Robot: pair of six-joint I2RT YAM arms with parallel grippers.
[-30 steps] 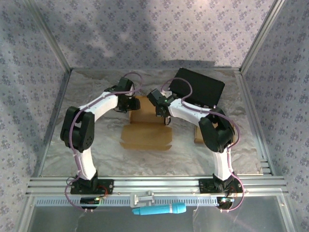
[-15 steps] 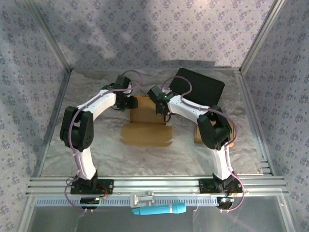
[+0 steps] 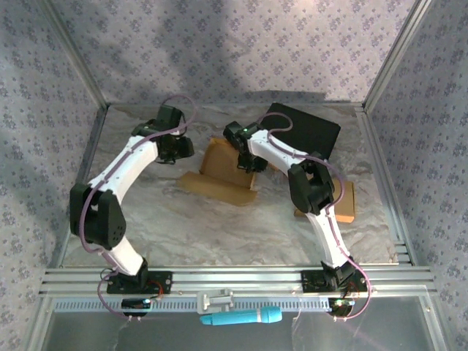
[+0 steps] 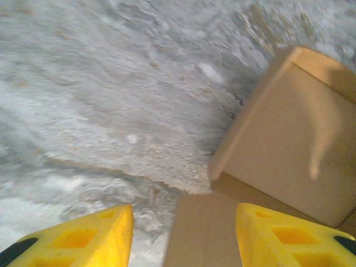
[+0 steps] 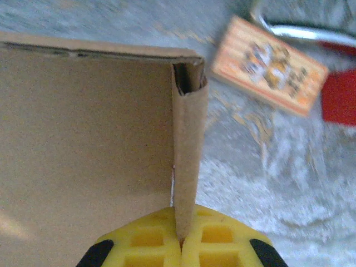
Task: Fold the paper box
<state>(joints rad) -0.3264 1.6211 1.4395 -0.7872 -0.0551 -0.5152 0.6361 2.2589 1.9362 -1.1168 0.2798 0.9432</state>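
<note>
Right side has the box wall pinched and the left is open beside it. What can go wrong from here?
1. The right gripper has its jaws shut on just one thin side wall of the paper box; that wall might crease, tear or slip out if pulled.
2. The left gripper hangs open at the box's edge, holding nothing, so the box is unsupported on that side and may twist or sag.

Paper box (image 3: pixel 223 172) just behind the middle of the bench (image 3: pixel 183 227), between my arms.
My left fingers (image 3: pixel 178 148) hang near its left side, apart from it; my right fingers (image 5: pixel 181 245) sit on its right wall. A case (image 3: pixel 303 131) lies behind, in the far right corner; a flat packet (image 3: pixel 344 201) lies by the right edge.
</note>
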